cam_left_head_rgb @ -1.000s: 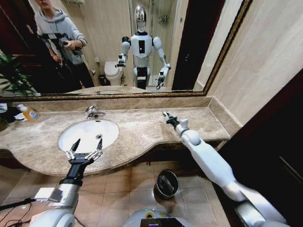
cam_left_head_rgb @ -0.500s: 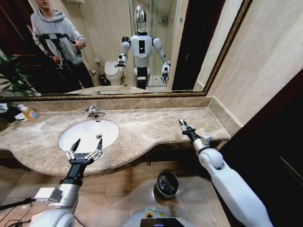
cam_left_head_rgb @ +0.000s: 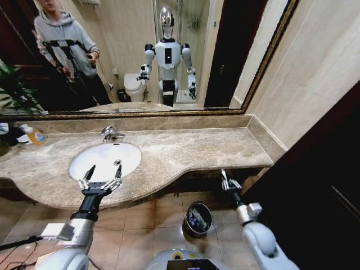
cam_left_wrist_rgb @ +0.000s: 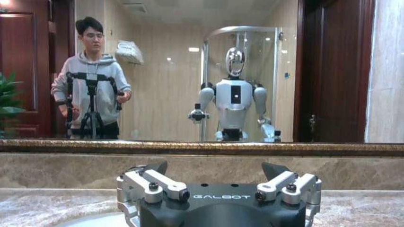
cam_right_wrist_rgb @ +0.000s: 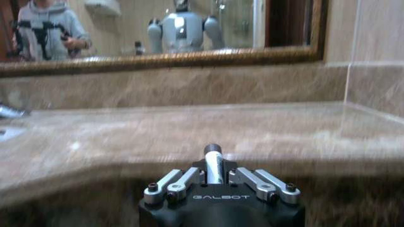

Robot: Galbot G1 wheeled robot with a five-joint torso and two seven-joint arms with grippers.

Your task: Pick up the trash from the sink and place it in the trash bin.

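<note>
your left gripper [cam_left_head_rgb: 102,179] hangs over the front rim of the sink [cam_left_head_rgb: 84,163], fingers spread wide w/ nothing between them; the left wrist view shows the same, both fingertips [cam_left_wrist_rgb: 153,168] apart above the basin edge. the basin looks bare white in the head view, just the drain at centre and the chrome faucet [cam_left_head_rgb: 110,133] behind it. can't make out any loose trash on the countertop [cam_left_head_rgb: 185,151] either.

your right gripper [cam_left_head_rgb: 228,183] sits below the counter's front edge, out over the floor, above and to the right of the trash bin [cam_left_head_rgb: 198,219]. its jaws are closed narrow on a slim white item w/ a dark tip [cam_right_wrist_rgb: 213,163], seen in the right wrist view standing up between the fingers; too small to say which piece it is. the bin stands on the tiled floor under the counter, near the robot base, shiny rim, something pale inside, can't tell what. an orange bottle [cam_left_head_rgb: 35,135] stands at the far left of the counter by the mirror [cam_left_head_rgb: 140,56].
</note>
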